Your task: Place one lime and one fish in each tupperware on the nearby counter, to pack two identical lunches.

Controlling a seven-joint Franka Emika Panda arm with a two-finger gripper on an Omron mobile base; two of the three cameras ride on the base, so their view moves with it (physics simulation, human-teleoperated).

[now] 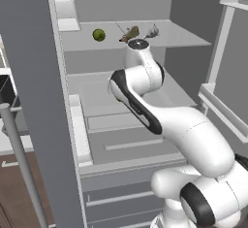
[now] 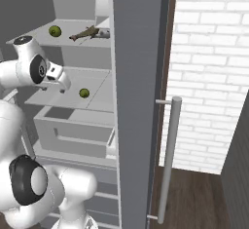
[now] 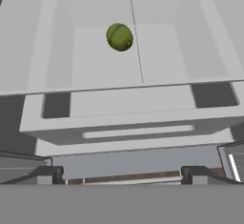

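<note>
I face an open fridge. One lime [image 1: 99, 35] [image 2: 55, 30] lies on the upper shelf, left of a brown-olive fish [image 1: 130, 34] [image 2: 83, 33] and a silvery fish [image 1: 152, 32] [image 2: 102, 34]. A second lime [image 2: 84, 93] [image 3: 119, 36] sits on the middle shelf. My gripper [image 2: 63, 85] [image 3: 123, 175] hangs open and empty over the front of that shelf, short of this lime and to its left in the right base view. The tupperware is out of view, and only a strip of the counter shows.
The grey fridge door [image 1: 29, 101] [image 2: 138, 101] stands open with a long bar handle [image 2: 170, 160]. A white drawer [image 3: 128, 118] [image 2: 73, 130] sits under the middle shelf. Door bins [image 1: 80, 130] line the left side. A white brick wall [image 2: 214, 77] is to the right.
</note>
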